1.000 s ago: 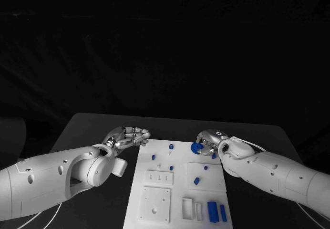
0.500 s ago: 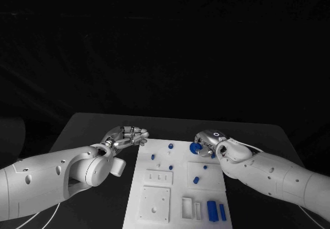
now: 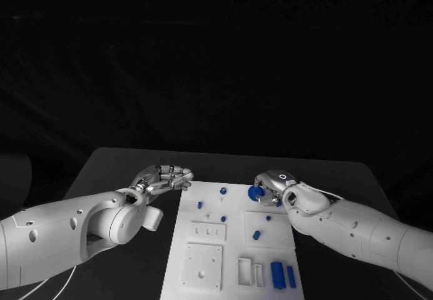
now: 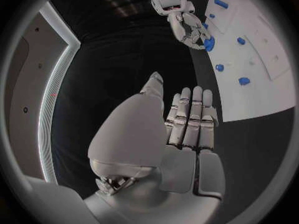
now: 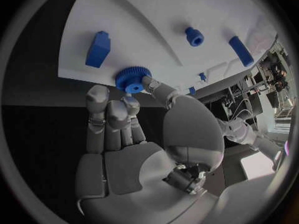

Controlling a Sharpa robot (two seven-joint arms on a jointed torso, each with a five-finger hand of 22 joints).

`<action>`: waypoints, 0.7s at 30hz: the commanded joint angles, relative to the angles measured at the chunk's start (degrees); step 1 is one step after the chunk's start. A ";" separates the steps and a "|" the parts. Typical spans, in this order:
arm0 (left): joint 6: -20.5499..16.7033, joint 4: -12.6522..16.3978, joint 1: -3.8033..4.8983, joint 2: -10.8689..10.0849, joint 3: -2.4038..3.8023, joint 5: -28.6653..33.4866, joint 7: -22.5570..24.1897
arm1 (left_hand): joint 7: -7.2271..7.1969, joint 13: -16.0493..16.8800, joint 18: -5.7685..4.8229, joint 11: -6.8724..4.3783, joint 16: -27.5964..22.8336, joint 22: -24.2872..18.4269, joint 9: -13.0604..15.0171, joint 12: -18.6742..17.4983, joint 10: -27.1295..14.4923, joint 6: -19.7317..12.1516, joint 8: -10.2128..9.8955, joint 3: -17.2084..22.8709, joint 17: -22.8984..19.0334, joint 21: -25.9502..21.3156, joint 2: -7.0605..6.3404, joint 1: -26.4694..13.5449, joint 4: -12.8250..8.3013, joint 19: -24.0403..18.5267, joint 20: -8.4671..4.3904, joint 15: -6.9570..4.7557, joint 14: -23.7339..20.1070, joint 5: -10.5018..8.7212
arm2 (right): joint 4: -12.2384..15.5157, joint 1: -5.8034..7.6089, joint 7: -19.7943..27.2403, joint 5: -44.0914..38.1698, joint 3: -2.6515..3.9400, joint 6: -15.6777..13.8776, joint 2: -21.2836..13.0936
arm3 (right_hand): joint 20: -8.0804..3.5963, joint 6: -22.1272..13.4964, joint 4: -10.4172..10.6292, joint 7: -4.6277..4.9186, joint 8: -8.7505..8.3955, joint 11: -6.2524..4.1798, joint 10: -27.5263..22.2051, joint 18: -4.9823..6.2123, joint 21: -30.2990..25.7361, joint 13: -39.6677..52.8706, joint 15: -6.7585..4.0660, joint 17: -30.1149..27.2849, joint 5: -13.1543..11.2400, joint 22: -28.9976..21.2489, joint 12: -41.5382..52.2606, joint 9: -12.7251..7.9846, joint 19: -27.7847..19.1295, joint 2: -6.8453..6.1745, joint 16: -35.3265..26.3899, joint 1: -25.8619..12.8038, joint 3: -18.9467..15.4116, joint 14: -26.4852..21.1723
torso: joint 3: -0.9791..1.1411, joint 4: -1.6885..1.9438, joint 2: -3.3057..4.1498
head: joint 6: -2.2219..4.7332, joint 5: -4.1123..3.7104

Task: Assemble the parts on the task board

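The right hand (image 3: 271, 185) pinches a blue gear (image 5: 131, 79) at the task board's (image 3: 236, 234) far edge, while the left hand (image 3: 164, 178) hovers beside the board, fingers pressed together.

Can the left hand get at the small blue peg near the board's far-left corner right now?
Probably yes. The left hand holds nothing and sits beside the board's far-left corner; the peg stands just inside that edge, uncovered. The right hand is busy with the blue gear farther right.

Gear (image 3: 256, 192) on task board's (image 3: 206, 262) far right, seemingly.
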 commanded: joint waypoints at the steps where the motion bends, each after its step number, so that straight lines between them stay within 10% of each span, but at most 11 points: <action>1: 0.67 0.23 0.06 -0.04 0.06 -0.59 0.33 | -0.11 -0.07 0.94 -0.04 0.23 1.17 -0.05 -0.30 -0.12 0.03 -0.36 -0.28 -0.07 -0.39 0.02 0.17 -0.07 -0.08 0.15 0.04 0.07 -0.20 | -0.28 -1.14 -0.08 -1.37 -0.72 3.13 0.07 | 0.16 1.04 -0.06 1.46 -0.12 -0.20 -0.20 3.66 0.11 -0.08 -0.27 0.06 -0.15 1.09 -0.01 0.04 -0.34 -0.52 -0.29 -0.21 -0.16 -0.11 | 0.02 0.06 0.01 | 0.01 -0.09; 21: 0.59 0.07 0.06 0.01 0.08 -0.59 0.34 | -0.13 -0.08 0.93 -0.07 0.25 1.17 -0.07 -0.37 -0.15 0.04 -0.39 -0.26 -0.08 -0.41 0.07 0.12 -0.05 -0.09 0.16 0.04 0.08 -0.21 | 4.43 -0.42 -3.68 -4.64 -0.65 -1.09 -1.72 | 0.00 4.87 2.01 0.32 1.67 -1.26 0.62 3.66 1.44 -0.69 -1.23 1.20 -0.15 1.16 0.32 1.39 0.02 0.75 -0.46 -0.14 3.87 0.23 | -0.04 0.08 -0.10 | 0.13 -0.13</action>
